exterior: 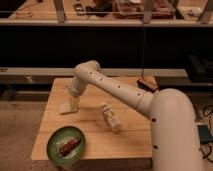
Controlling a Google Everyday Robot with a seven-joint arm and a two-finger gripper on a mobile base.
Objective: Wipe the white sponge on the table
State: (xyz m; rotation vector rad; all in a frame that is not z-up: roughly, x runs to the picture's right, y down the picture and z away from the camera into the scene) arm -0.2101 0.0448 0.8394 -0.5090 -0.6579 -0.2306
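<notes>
Plank-striped wooden table [100, 142]; tool [74, 103] coming down toward soft rectangular white sponge [65, 108].

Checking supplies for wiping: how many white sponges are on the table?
1. The white sponge lies near the left edge of the table, beyond the green plate, the gripper coming down toward it. The arm might hide more.
</notes>
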